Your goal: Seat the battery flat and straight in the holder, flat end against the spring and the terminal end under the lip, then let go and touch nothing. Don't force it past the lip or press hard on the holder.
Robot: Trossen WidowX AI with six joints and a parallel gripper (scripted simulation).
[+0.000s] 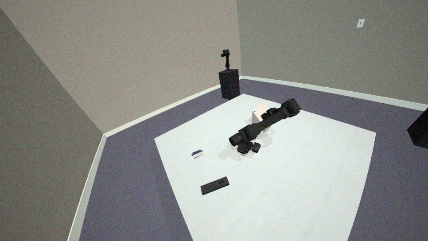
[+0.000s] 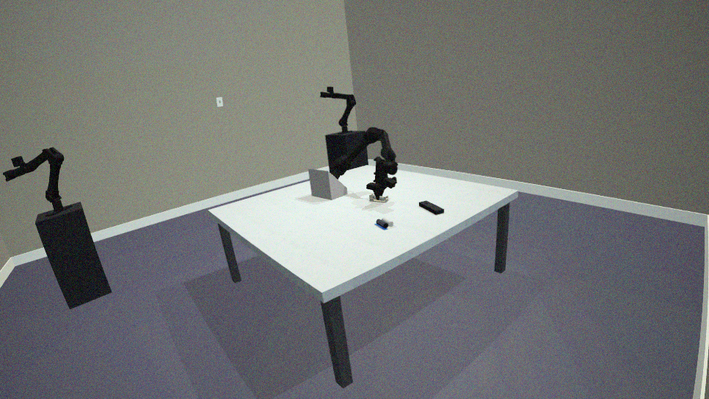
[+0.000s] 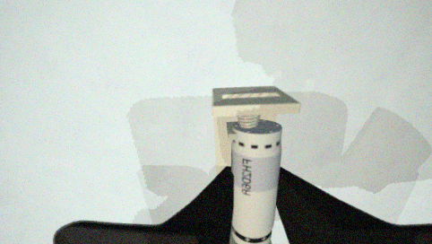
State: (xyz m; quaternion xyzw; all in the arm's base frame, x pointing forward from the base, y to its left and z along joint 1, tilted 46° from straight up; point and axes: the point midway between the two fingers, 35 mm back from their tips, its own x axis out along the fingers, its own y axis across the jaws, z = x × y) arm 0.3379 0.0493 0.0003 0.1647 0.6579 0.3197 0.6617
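The white battery stands out between my fingers in the wrist view, its grey flat end face visible and facing the spring. The spring appears to meet that face left of its centre. The holder has a grey-topped end wall, and its pale floor shows left of the battery. The battery looks tilted, with this end raised; whether it touches the floor is unclear. My gripper is shut on the battery. The terminal end and the lip are out of the wrist view.
A black bar and a small blue-edged item with dark and pale cylindrical parts lie on the table. A grey wedge block stands near the arm's base. Two other arms stand on black pedestals beyond the table.
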